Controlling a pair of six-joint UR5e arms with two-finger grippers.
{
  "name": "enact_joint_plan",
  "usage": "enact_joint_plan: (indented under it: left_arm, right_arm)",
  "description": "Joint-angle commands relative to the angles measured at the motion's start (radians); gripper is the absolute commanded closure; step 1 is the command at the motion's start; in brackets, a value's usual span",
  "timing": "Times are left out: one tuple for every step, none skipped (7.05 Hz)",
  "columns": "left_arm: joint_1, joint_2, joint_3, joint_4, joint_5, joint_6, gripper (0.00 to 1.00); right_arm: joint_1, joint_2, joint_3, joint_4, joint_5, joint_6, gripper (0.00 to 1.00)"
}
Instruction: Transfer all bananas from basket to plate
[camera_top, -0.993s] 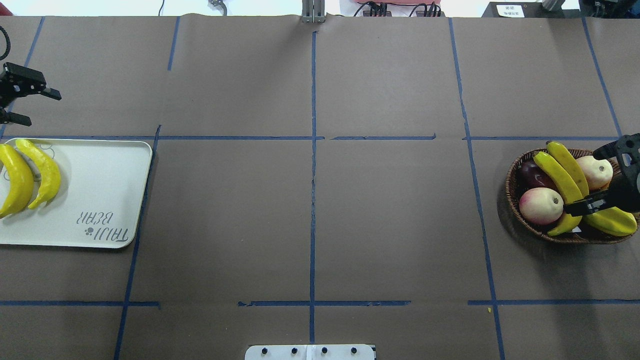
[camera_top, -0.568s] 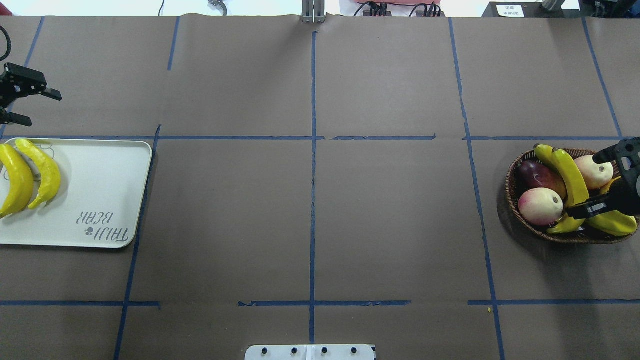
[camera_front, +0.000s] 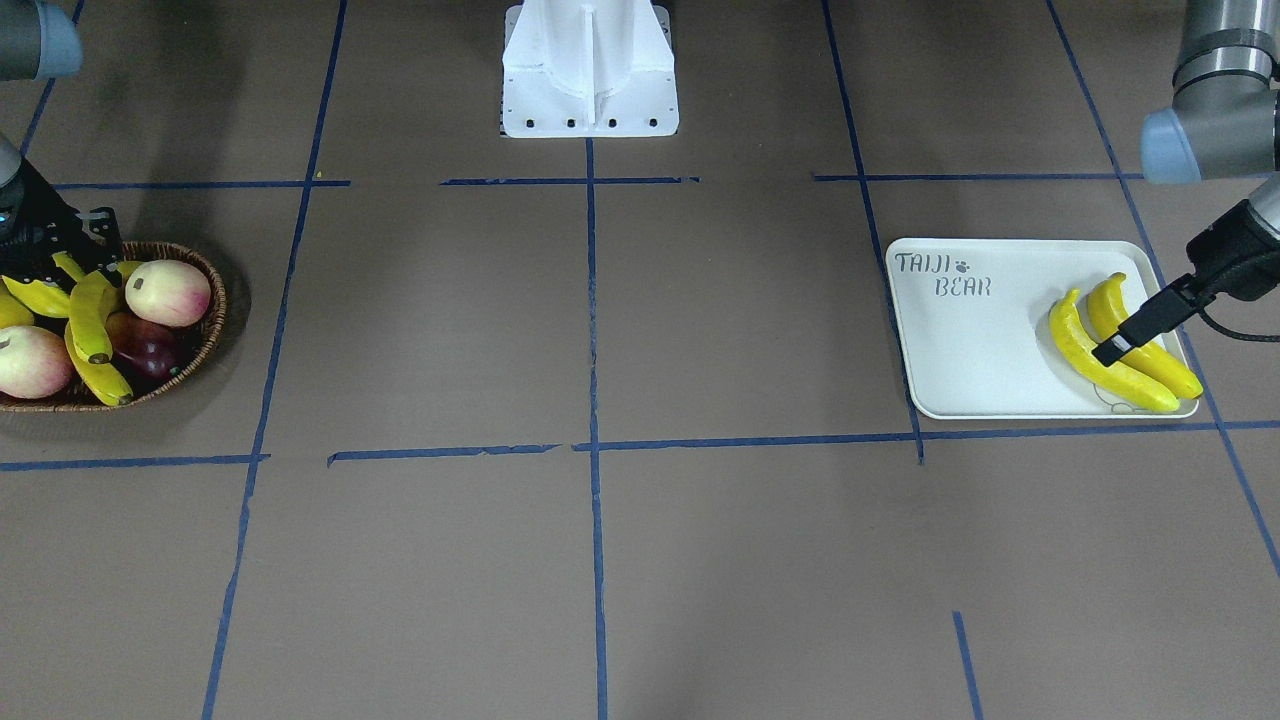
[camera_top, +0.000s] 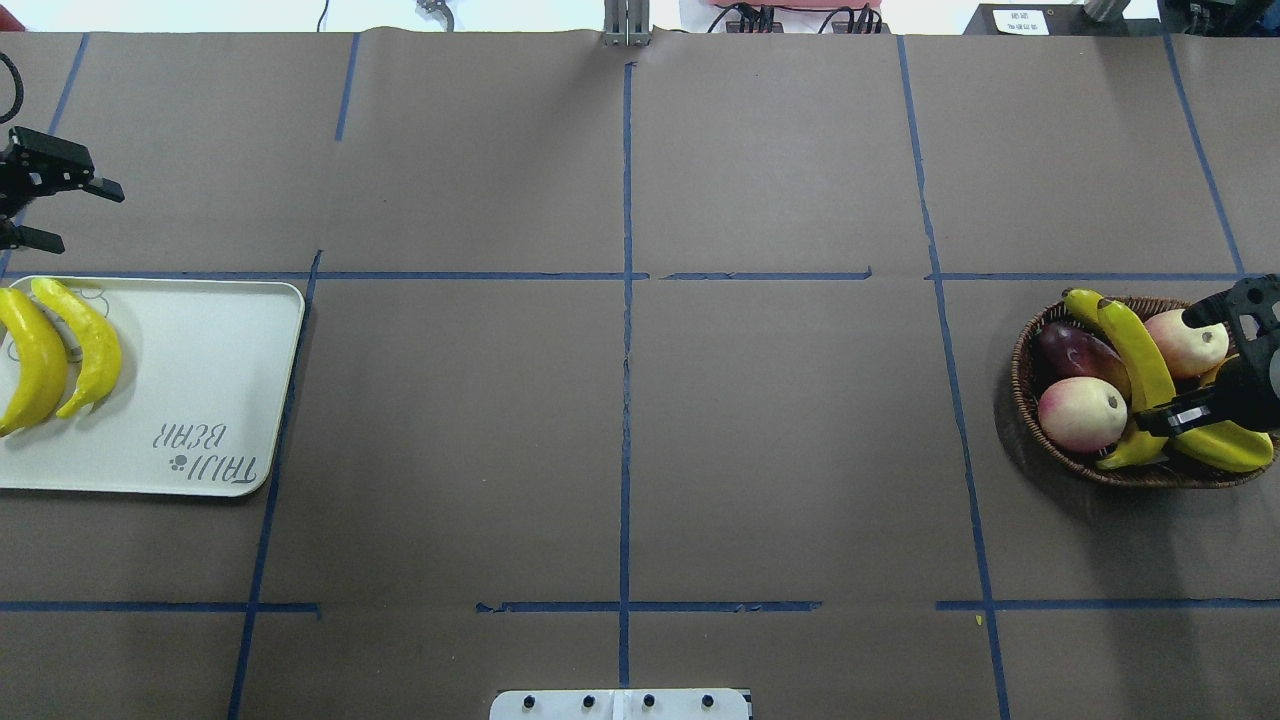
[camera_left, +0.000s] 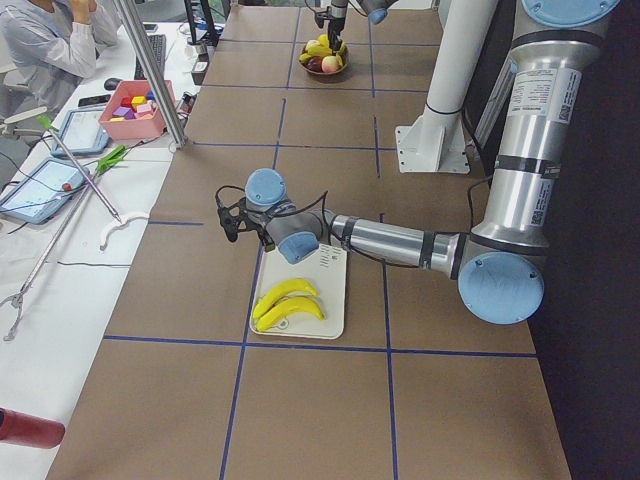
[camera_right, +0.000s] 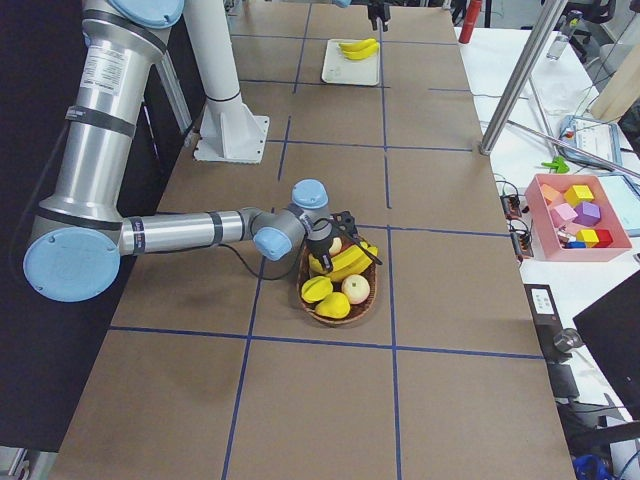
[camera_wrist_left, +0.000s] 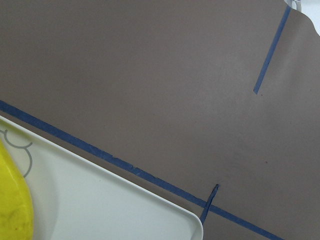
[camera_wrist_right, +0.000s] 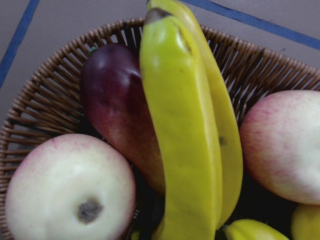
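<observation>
Two bananas lie overlapped across the wicker basket at the table's right end; they fill the middle of the right wrist view. My right gripper hangs over them, its jaws partly open on either side of the top banana. Two more bananas lie side by side at the outer end of the white "TAIJI BEAR" plate, also seen from the front. My left gripper is open and empty, just beyond the plate's far left corner.
The basket also holds two peaches, a dark purple fruit and a yellow starfruit. The white robot base stands at the near middle edge. Blue tape lines cross the brown table cover.
My right gripper has shifted slightly over the basket. The two bananas there, side by side a second ago, now overlap. The left arm has stayed put.
</observation>
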Motion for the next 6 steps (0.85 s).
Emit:
enact_joint_plan:
  left_arm:
    - [0.004, -0.002, 0.0, 0.0, 0.0, 0.0, 0.0]
    - [0.004, -0.002, 0.0, 0.0, 0.0, 0.0, 0.0]
    - [0.004, -0.003, 0.0, 0.0, 0.0, 0.0, 0.0]
    - [0.004, -0.003, 0.002, 0.0, 0.0, 0.0, 0.0]
    - [0.004, -0.003, 0.002, 0.0, 0.0, 0.0, 0.0]
    - [0.006, -0.003, 0.003, 0.0, 0.0, 0.0, 0.0]
  right_arm:
    - [0.0, -0.005, -0.001, 0.0, 0.0, -0.001, 0.65]
    - [0.0, -0.006, -0.002, -0.002, -0.001, -0.001, 0.55]
    - [-0.006, -0.006, -0.005, -0.005, -0.02, -0.001, 0.54]
    - [-0.02, -0.006, -0.007, -0.008, -0.049, -0.004, 0.54]
    - [-0.028, -0.005, -0.008, -0.008, -0.066, -0.004, 0.51]
    - [-0.031, -0.005, -0.01, -0.008, -0.077, -0.004, 0.5]
